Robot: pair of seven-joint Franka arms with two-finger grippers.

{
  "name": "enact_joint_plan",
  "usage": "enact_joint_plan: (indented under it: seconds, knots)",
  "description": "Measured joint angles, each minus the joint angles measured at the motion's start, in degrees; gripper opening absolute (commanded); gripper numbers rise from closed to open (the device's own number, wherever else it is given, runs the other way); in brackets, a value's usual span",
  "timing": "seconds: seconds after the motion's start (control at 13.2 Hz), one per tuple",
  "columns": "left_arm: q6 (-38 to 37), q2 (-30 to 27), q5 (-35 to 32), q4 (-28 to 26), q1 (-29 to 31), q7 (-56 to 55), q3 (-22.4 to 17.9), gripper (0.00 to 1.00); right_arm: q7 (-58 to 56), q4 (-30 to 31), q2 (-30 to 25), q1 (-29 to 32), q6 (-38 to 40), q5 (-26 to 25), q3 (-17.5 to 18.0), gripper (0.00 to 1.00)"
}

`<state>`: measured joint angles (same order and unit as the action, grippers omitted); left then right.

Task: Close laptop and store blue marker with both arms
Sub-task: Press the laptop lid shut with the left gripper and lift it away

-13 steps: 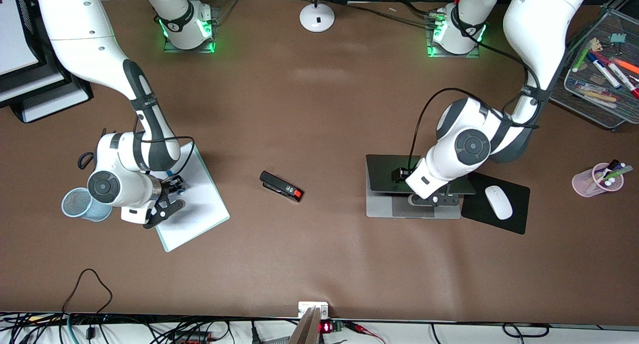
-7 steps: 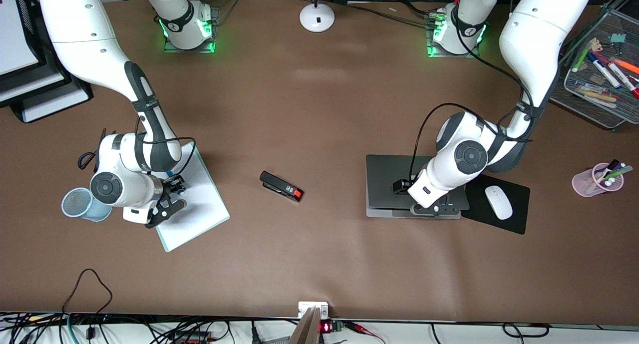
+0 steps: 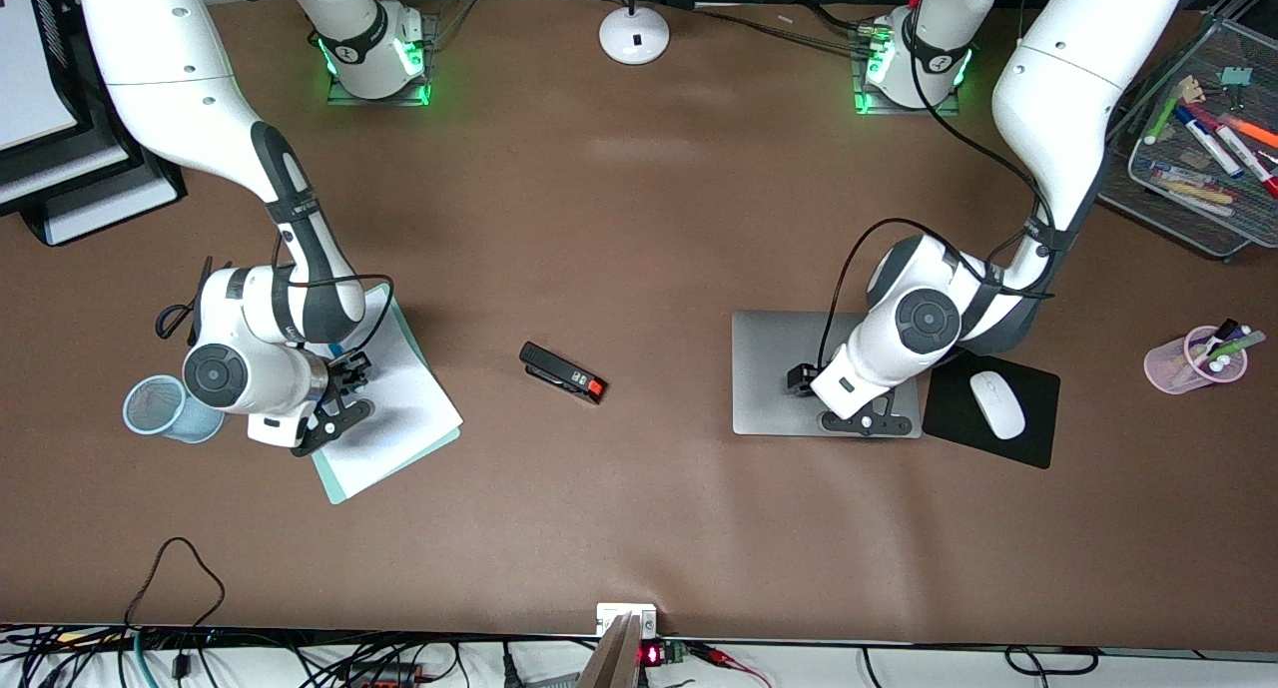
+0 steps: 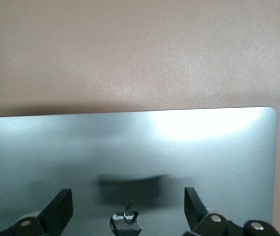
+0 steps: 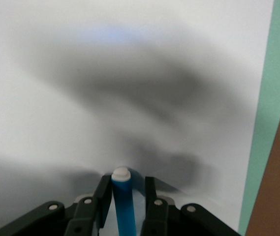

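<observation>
The laptop lies closed, its silver lid up, toward the left arm's end of the table. My left gripper is above the middle of the lid. In the left wrist view the lid and its black apple logo lie between my left gripper's wide-open fingers. My right gripper is low over a white notepad. In the right wrist view the blue marker stands between my right gripper's fingers. One finger touches it and a small gap shows at the other.
A light-blue mesh cup stands beside the right gripper. A black stapler lies mid-table. A black mouse pad with a white mouse lies beside the laptop. A pink pen cup and a wire tray stand at the left arm's end.
The laptop lid went from part open to fully shut under my left gripper. The notepad's top white sheet has shifted a little. The right gripper has barely moved.
</observation>
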<state>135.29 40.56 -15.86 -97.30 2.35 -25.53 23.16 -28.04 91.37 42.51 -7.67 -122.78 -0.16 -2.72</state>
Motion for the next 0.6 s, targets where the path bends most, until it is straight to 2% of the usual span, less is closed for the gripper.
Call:
enact_joint_plan:
  seconds: [0.15,0.6]
  knots:
    - [0.10,-0.37,-0.04,0.79,0.34,0.00,-0.11,1.00,0.08,-0.10,-0.01,0.00,0.00,0.00,0.00,0.34]
    - [-2.35,-8.13,-0.11,2.66,5.15,2.02,-0.30,1.00,0.61,-0.32,-0.02,0.06,-0.02,0.96,-0.06,0.16]
